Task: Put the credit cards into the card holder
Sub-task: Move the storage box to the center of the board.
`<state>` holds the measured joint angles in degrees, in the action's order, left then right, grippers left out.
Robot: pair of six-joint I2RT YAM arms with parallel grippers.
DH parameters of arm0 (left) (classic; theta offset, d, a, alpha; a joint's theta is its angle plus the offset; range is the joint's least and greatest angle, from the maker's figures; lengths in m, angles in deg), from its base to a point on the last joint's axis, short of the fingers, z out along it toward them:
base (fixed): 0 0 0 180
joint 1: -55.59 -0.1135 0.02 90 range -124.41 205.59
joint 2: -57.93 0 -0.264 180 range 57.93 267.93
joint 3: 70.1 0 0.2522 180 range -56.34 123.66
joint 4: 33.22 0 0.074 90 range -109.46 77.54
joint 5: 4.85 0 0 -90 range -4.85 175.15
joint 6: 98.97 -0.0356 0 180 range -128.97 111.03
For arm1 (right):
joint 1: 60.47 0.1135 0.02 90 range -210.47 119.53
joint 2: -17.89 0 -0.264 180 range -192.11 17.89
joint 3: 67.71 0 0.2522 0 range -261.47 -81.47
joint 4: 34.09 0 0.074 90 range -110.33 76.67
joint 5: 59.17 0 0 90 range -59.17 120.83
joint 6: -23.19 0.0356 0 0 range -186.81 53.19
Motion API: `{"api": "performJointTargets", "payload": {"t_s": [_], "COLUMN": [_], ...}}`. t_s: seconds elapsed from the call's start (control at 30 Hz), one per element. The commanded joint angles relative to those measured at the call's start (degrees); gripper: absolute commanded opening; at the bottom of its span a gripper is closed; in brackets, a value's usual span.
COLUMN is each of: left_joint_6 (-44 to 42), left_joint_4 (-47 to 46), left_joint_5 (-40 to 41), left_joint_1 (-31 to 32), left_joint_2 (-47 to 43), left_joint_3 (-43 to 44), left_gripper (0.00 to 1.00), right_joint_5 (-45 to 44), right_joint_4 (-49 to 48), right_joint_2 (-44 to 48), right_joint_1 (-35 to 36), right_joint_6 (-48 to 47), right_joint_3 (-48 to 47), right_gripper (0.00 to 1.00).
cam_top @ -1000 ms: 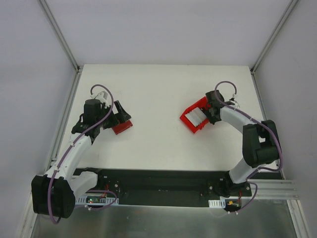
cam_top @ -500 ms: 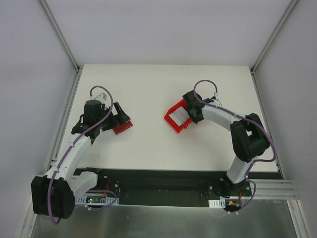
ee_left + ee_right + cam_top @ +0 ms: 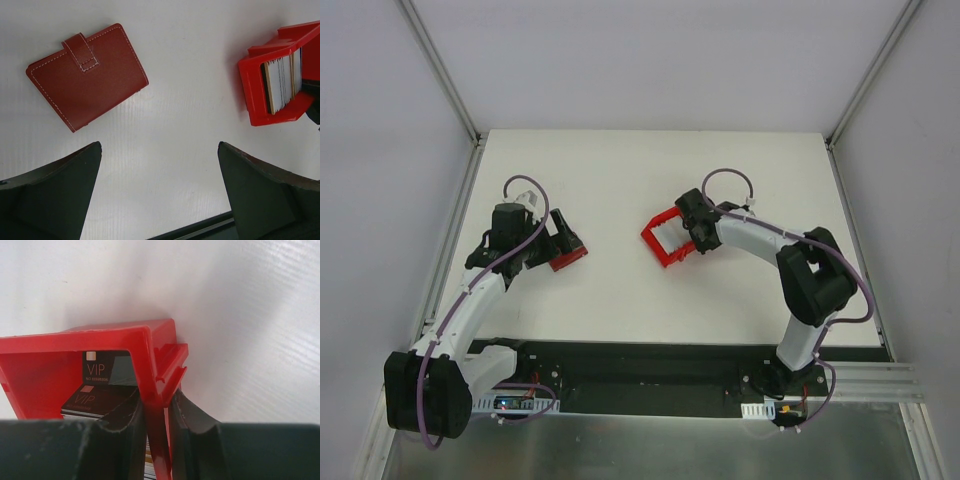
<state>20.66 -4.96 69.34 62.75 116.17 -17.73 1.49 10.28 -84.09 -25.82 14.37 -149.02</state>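
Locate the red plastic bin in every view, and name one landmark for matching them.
Top external: the red bin lies near the picture's centre, held by the right gripper.
Left wrist: upper right, its open side facing the camera.
Right wrist: fills the left and centre, with one wall pinched by the right gripper.
Shared landmark: the card stack inside it, which both wrist views show.

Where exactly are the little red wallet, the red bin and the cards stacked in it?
red wallet (image 3: 90, 80): left wrist view, middle of its closed cover.
red bin (image 3: 252, 85): left wrist view, the outer wall just left of the cards.
cards (image 3: 282, 80): left wrist view, edges of the stack inside the bin.
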Motion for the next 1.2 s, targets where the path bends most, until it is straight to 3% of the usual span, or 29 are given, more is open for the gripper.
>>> {"api": "performJointTargets", "payload": {"t_s": [0.0,0.27,0.53,0.63,0.93,1.17], "left_joint_6": [0.70,0.52,0.52,0.34,-0.01,-0.01], "left_joint_4": [1.76,2.99,3.43,3.51,4.57,6.85], "left_joint_5": [0.08,-0.18,-0.09,0.34,6.84,14.22], "left_joint_1": [0.22,0.22,0.22,0.22,0.22,-1.00], "left_joint_2": [-0.58,0.21,0.12,0.30,2.05,10.48], "left_joint_3": [-0.46,-0.38,-0.73,-0.64,1.73,6.30], "left_gripper": [0.99,0.99,0.99,0.99,0.99,0.99], "right_joint_5": [-2.73,-3.00,-3.97,-4.23,-1.69,0.60], "right_joint_4": [-0.30,2.18,0.86,0.94,-1.24,-7.05], "right_joint_2": [0.20,-1.82,-0.95,-0.33,2.56,7.05], "right_joint_1": [3.66,6.48,6.48,6.57,6.48,6.39], "right_joint_6": [10.03,15.66,15.58,13.39,1.54,-7.18], "right_joint_3": [-2.85,-4.61,-3.64,-3.91,-3.38,1.36], "right_gripper": [0.15,0.25,0.38,0.47,0.59,0.70]}}
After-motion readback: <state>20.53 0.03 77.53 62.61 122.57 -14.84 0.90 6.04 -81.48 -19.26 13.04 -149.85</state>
